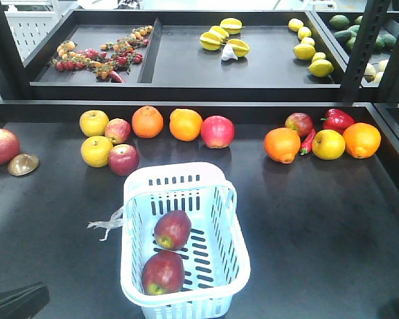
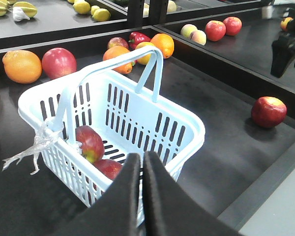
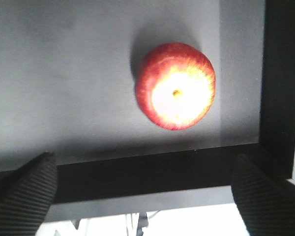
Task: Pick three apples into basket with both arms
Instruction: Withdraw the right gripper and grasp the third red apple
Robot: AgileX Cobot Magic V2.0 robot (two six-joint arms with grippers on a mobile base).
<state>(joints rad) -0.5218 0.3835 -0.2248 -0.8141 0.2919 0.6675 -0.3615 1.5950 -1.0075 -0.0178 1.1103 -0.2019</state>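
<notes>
Black wedge-shaped fingers of the left end effector (image 2: 140,169) stood pressed together, empty, to the left of the pale blue slotted plastic basket (image 2: 184,120), where two dark red apples (image 1: 172,229) lay. Spread wide, the right end effector (image 3: 145,189) hovered above a third red apple (image 3: 175,86) on the black table (image 3: 64,73); it should descend centred, then close around the fruit's widest part.

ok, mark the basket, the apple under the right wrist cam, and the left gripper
basket (image 1: 235,229): front view, right rim.
apple (image 3: 175,86): right wrist view, middle of its top, near the stem.
left gripper (image 2: 141,164): left wrist view, between the closed fingertips.
</notes>
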